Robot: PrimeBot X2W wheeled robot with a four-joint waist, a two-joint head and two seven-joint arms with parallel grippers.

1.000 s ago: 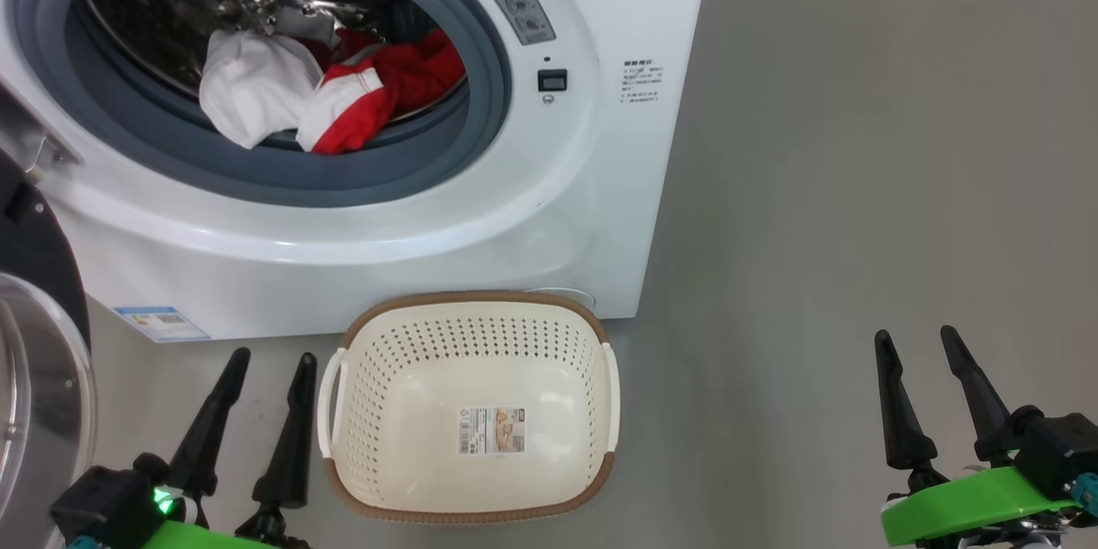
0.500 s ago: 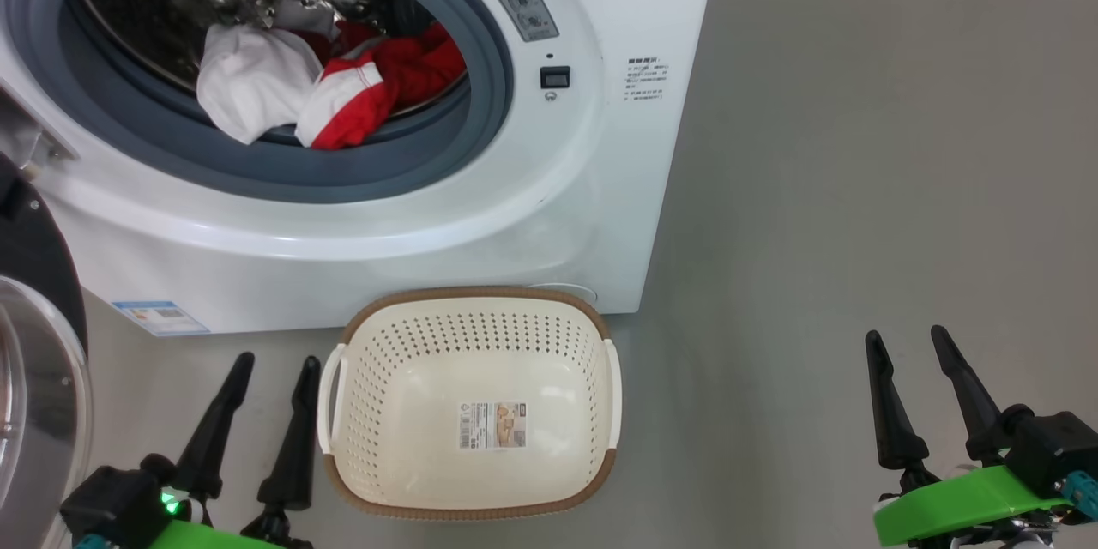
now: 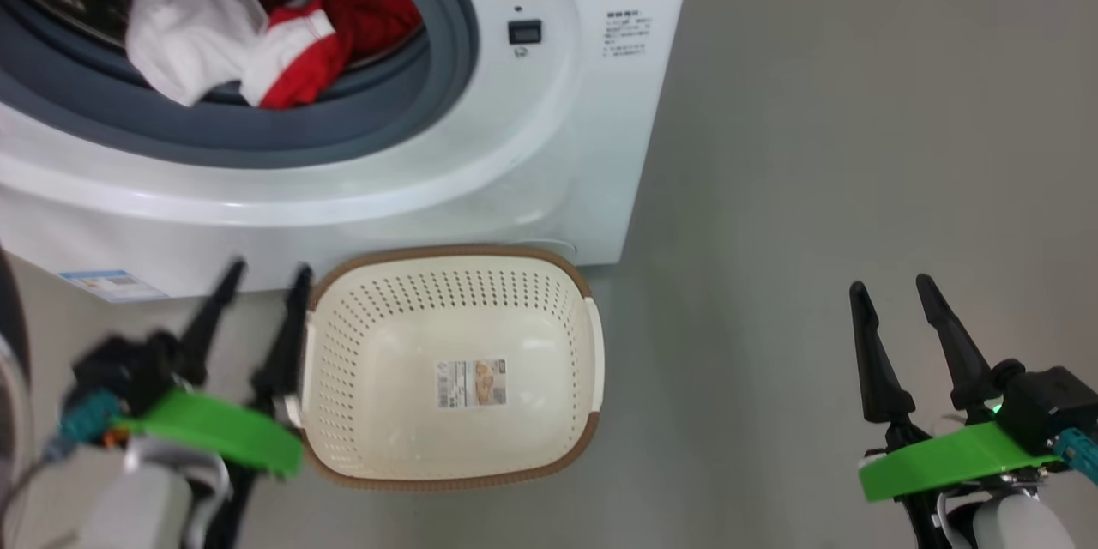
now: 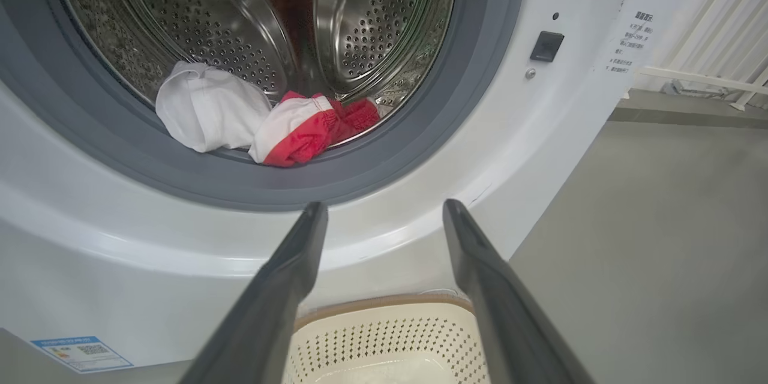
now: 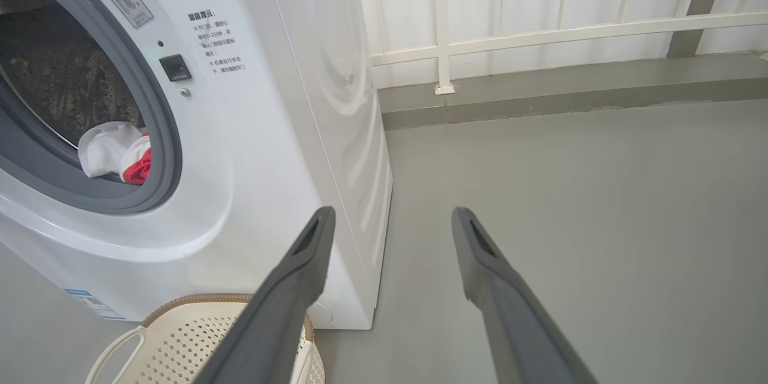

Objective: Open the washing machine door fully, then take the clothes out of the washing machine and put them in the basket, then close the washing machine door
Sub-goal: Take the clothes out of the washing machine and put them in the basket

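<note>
The washing machine [image 3: 532, 146] stands with its mouth uncovered. In the drum lie the clothes: a white garment [image 3: 184, 34] and, to its right, a red jersey [image 3: 343, 26] with white trim, both lapping onto the grey gasket. A sliver of the door's black rim [image 3: 7, 309] shows at the far left edge. The cream basket [image 3: 450, 446] sits on the floor before the machine, with nothing but its paper label inside. My left gripper [image 3: 268, 273] is open beside the basket's left rim, and its wrist view looks into the drum at the clothes [image 4: 264, 123]. My right gripper [image 3: 892, 285] is open over bare floor, far right.
Grey floor [image 3: 858, 103] stretches to the right of the machine. A white railing [image 5: 540, 30] and a low kerb close off the back. A blue label sticker [image 3: 111, 283] marks the machine's lower left front.
The head camera has turned, sliding the whole scene up and left. My left arm has lowered and advanced, blurred, its fingers now alongside the basket's rim. Both grippers stay open.
</note>
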